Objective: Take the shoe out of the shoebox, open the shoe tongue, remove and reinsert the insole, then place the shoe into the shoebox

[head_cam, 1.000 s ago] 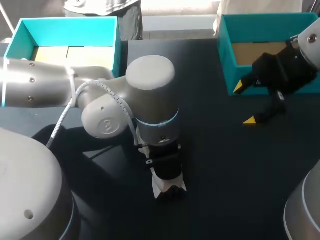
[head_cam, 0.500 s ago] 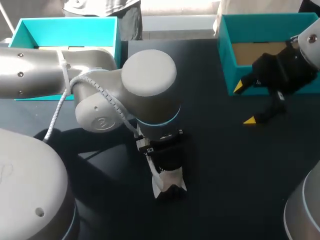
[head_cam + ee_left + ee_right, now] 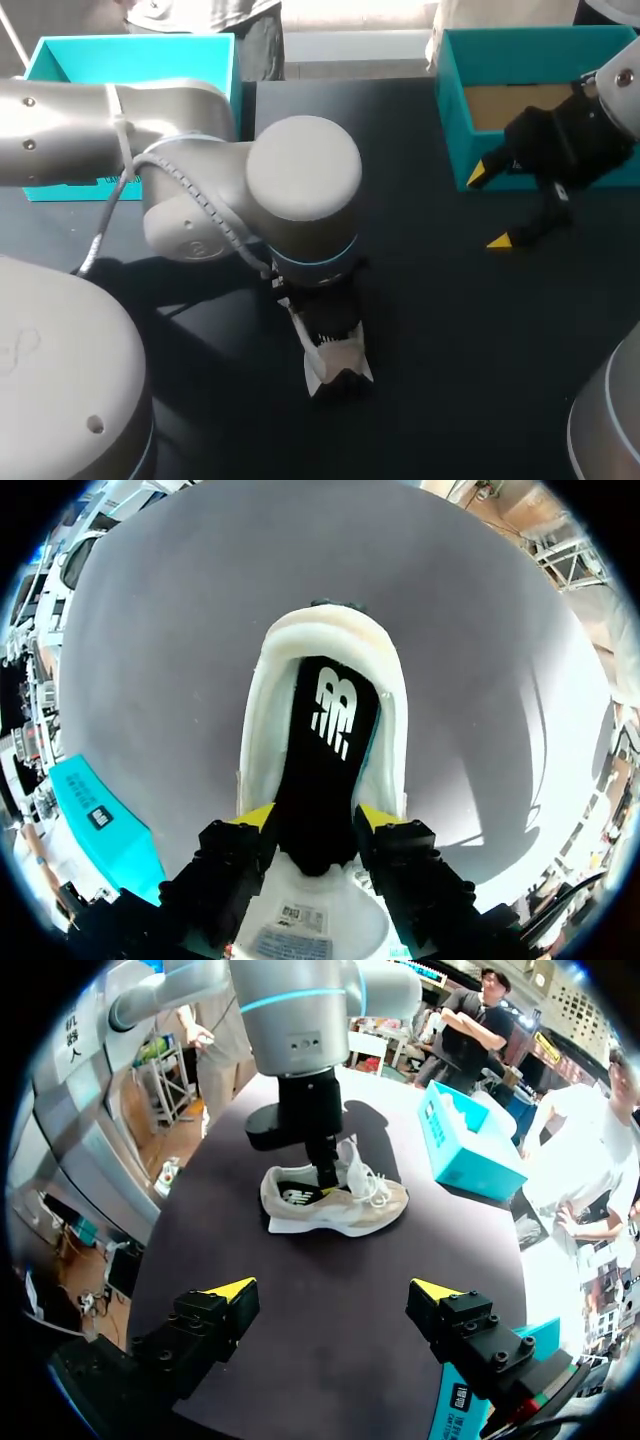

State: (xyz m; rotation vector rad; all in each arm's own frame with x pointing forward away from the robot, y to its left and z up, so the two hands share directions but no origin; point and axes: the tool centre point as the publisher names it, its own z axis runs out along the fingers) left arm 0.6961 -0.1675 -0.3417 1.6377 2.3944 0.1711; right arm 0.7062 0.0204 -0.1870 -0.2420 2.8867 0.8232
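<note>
Shoe location: the shoe (image 3: 335, 365) is out of the box, on the tabletop (image 3: 450, 330) near the middle, under the left arm.
Boxes: the teal shoebox (image 3: 455, 100) is at the far right with nothing in it. A second teal box (image 3: 130, 50) is at the far left, partly hidden by the left arm.
Left gripper (image 3: 315, 820): the fingers are down inside the shoe opening and are open over the black insole (image 3: 325, 750).
Right gripper (image 3: 335, 1295): the fingers are spread wide and hold nothing. It hangs over the tabletop beside the teal shoebox, well apart from the shoe.
Done (judged): the shoe is out of the box. The tongue (image 3: 295, 925) is folded forward with its label side up, so the opening is clear.
In hand (judged): the insole step. The pictures do not show whether it is coming out or going back in.
Left: finishing the insole step, then returning the shoe to the shoebox.
Left wrist view only: the open fingers over the insole, which the head view hides behind the arm.
Right wrist view only: the shoe from the side, upright on its sole with loose laces (image 3: 370, 1185).
</note>
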